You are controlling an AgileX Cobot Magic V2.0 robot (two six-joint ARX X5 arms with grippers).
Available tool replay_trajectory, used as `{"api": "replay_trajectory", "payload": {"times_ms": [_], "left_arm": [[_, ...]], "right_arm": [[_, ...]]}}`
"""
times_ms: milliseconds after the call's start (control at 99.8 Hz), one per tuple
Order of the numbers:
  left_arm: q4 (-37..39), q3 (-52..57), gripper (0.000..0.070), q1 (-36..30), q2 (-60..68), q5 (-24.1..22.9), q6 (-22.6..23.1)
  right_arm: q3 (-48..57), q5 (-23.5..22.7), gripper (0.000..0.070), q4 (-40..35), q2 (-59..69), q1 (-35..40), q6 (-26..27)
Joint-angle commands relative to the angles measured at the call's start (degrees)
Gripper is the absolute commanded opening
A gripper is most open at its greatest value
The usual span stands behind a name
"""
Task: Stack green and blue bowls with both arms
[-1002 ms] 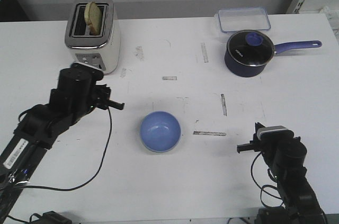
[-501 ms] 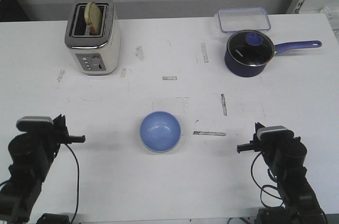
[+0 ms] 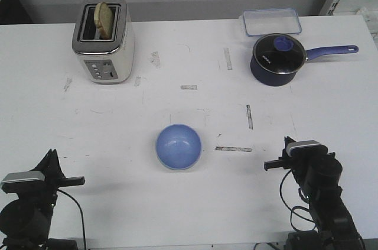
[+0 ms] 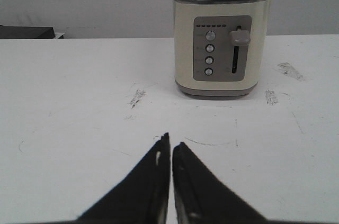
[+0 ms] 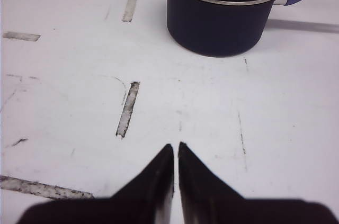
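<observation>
Bowls first: the light periwinkle-blue glossy round bowl (image 3: 179,146) sits upright near the middle of the white table (image 3: 195,203), well in front of the cream and chrome toaster (image 3: 103,40) and well apart from both arms. Only a faint pale rim shows under its near edge, so whether the green bowl sits nested beneath it cannot be told. The left gripper (image 3: 77,181) has pulled back from beside the toaster to the table's near left corner, its fingers pressed together and empty. The right gripper (image 3: 269,166) has not moved, likewise closed on nothing, facing the navy saucepan (image 5: 225,9). Both grippers empty suggests the stacking is finished.
</observation>
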Motion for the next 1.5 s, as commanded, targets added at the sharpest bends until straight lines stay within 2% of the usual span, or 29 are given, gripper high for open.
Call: {"api": "replay_trajectory", "payload": {"times_ms": [0, 771, 922, 1042, 1122, 1222, 1352, 1493], "left_arm": [[0.6, 0.0, 0.0001, 0.0, -0.9, 0.0, 0.3], [1.6, -0.9, 0.0001, 0.1, -3.1, 0.1, 0.3], [3.3, -5.4, 0.0001, 2.3, -5.7, 0.4, 0.3], [4.5, -11.7, 0.0001, 4.6, -10.4, 6.8, 0.3], [5.3, -15.9, 0.0001, 5.6, -13.3, 8.9, 0.3], [7.6, -20.2, 0.0001, 5.7, -13.0, 9.5, 0.3], [18.5, -29.1, 0.0001, 5.7, -13.0, 10.4, 0.3], [17.8, -29.1, 0.0001, 5.7, -13.0, 10.3, 0.3]], "right_arm": [[-0.1, 0.2, 0.0001, 0.9, 0.3, 0.0, -0.4], [-0.1, 0.2, 0.0001, 0.9, 0.3, 0.0, -0.4], [-0.1, 0.2, 0.0001, 0.9, 0.3, 0.0, -0.4], [-0.1, 0.2, 0.0001, 0.9, 0.3, 0.0, -0.4], [-0.1, 0.2, 0.0001, 0.9, 0.3, 0.0, -0.4], [-0.1, 0.2, 0.0001, 0.8, 0.2, 0.0, -0.4], [-0.1, 0.1, 0.0001, 1.5, 0.2, 0.0, -0.4], [-0.1, 0.0, 0.0001, 2.4, 0.2, 0.1, -0.4]]}}
